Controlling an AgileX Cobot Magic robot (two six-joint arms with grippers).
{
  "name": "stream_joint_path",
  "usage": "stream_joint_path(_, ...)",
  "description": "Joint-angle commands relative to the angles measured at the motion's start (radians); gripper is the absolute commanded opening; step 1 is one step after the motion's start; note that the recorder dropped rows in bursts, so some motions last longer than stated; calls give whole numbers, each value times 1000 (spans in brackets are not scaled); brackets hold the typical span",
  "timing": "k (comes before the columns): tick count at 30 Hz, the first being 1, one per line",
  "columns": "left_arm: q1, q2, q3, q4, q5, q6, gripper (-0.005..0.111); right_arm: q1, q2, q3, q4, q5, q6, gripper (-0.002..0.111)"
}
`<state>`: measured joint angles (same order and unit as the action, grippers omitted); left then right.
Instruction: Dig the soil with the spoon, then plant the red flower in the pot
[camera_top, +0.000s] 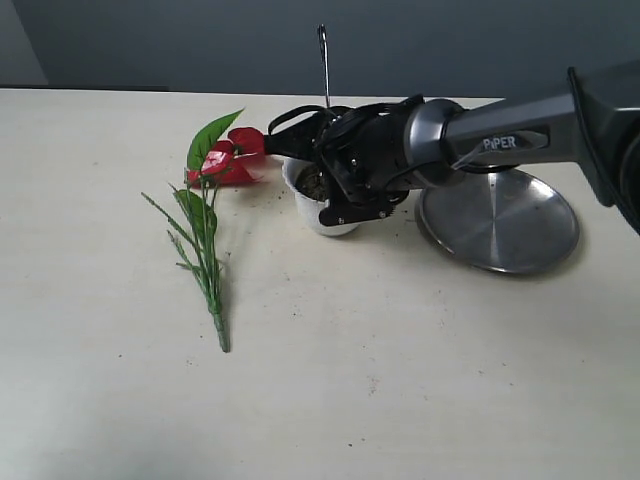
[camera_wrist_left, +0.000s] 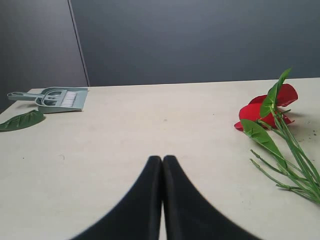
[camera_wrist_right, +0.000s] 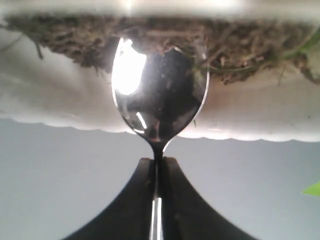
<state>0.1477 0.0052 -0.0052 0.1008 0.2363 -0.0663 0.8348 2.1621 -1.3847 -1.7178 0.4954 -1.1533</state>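
The right gripper (camera_wrist_right: 157, 161) has its jaws pinching the neck of the spoon (camera_wrist_right: 159, 95). The spoon's bowl reaches over the scalloped rim of the white pot (camera_top: 330, 222) to the dark soil (camera_wrist_right: 240, 50) inside, and its handle stands up behind. The red flower (camera_top: 235, 160) lies flat on the desk (camera_top: 400, 380) just left of the pot. A round steel plate (camera_top: 500, 225) sits on the pot's right. The left gripper (camera_wrist_left: 162, 162) hangs above bare desk, jaws pressed together on nothing.

In the exterior view, the pot (camera_top: 312, 215) is half hidden by the right gripper (camera_top: 335, 160), and the spoon (camera_top: 324, 65) is covered below its handle. The soil (camera_wrist_right: 240, 50) is blurred in the right wrist view.
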Motion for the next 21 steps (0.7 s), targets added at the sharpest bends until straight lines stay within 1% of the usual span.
stream_joint_path(1,1,-5,5,-2,2,-2,0,11,-20,14,2,23,-7,-1)
stream_joint_path(17,1,-5,5,-2,2,-2,0,40,-85,15,35,83,-7,-1)
stream_joint_path(21,1,-5,5,-2,2,-2,0,40,-98,15,44,111,27,-1)
